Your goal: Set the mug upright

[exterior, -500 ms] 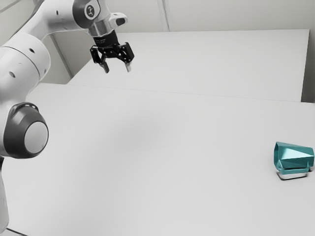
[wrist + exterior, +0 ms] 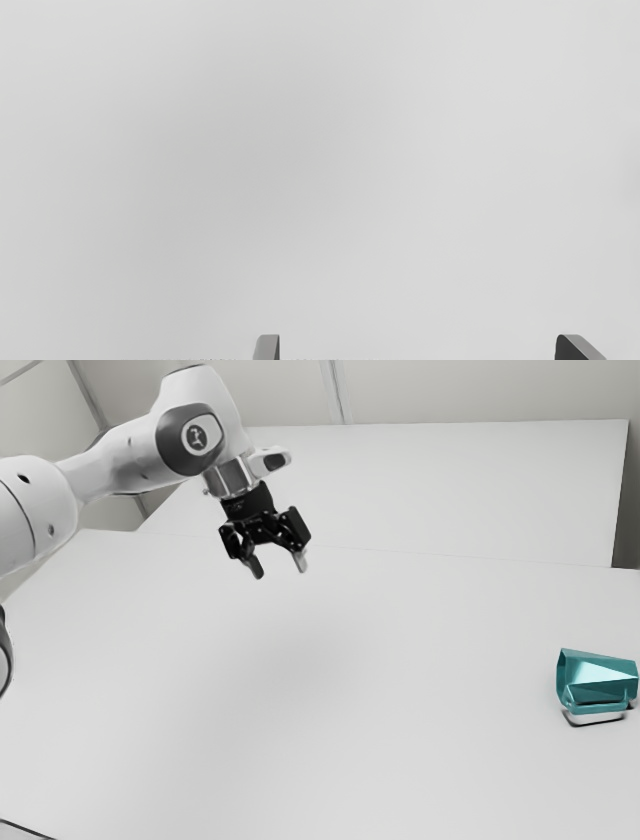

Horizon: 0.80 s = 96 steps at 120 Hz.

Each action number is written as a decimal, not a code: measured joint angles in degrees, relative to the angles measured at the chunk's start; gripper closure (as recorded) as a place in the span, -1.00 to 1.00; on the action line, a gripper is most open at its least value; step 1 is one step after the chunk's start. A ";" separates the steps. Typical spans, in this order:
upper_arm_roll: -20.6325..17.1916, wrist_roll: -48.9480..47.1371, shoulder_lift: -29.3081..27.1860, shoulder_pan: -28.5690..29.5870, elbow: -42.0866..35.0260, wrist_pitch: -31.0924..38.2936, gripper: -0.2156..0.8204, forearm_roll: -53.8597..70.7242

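While the teal mug [image 2: 600, 667] is lying on its side, gripper [image 2: 279, 568] is hovering well apart from it.
Fingers [image 2: 266, 348] are standing wide apart, holding nothing between them.

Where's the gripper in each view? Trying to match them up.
Exterior view: gripper left of centre, slightly above mid-height, open.
Wrist view: its fingers at the bottom edge, wide apart, one near the middle, one toward the right.
Shared landmark: pale table.
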 joint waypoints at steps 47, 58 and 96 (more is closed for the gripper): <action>-9.31 5.70 1.16 -4.12 -19.95 22.45 -0.58 -33.77; -10.10 7.74 5.39 -7.64 -18.09 27.84 -0.58 -37.93; -11.26 14.05 20.49 -17.65 -2.79 39.38 -0.58 -45.12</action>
